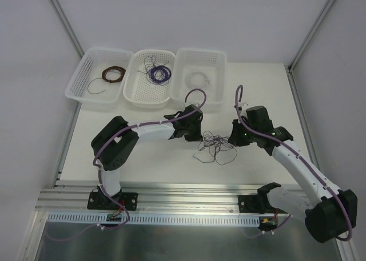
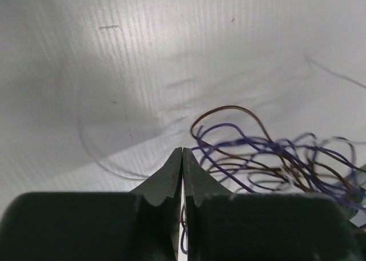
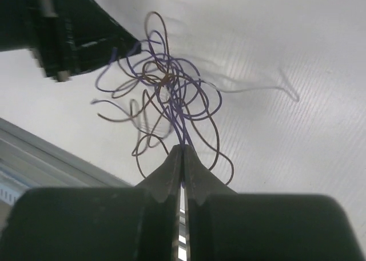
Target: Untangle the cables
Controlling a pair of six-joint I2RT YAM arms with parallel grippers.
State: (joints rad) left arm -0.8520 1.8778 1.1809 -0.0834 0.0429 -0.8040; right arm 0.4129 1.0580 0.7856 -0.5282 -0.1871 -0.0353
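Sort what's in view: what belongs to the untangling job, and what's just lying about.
Job: cables, pinched by the left gripper and the right gripper.

Lying about: left basket with brown coil; middle basket with purple coil; right basket with pale coil.

cables [image 1: 215, 147]: one small loose tangle of hair-thin strands in purple, brown and a few pale ones. Irregular open loops, no tidy coil. Top view: just right of frame centre, wider than tall. Left wrist view: cables [image 2: 269, 158] fill lower right, purple and brown loops crossing, one brown arc on top. The nearest purple loop meets the left gripper [image 2: 182, 152] at its closed tips. Right wrist view: cables [image 3: 166, 95] bunch upper centre. Purple strands run straight down into the pinched tips of the right gripper [image 3: 183, 149], and a pale strand trails right.
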